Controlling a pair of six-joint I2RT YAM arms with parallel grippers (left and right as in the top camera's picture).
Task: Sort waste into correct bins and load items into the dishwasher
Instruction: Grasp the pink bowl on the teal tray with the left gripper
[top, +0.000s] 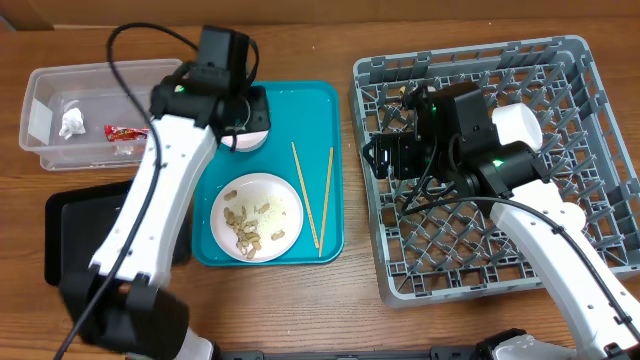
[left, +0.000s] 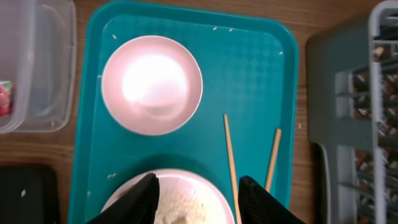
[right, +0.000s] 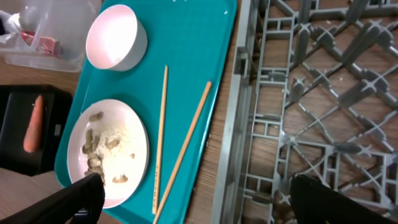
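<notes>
Pink bowl (left: 152, 84) stands upright and empty at one end of the teal tray (left: 249, 62), apart from the white plate (right: 109, 152) of peanut shells at the other end; two chopsticks (right: 163, 137) lie beside them. It looks rigid, light and glossy, so probably slippery and liable to chip if dropped onto pegs. The surest hold would be a pinch on the rim, one finger inside the wall and one outside. The left gripper (left: 198, 183) hangs above the tray near the pink bowl, jaws partly open with nothing between them. The right gripper (right: 199, 186) is spread wide and empty, over the near edge of the grey dish rack (top: 470, 55), which sits just beside the tray.
</notes>
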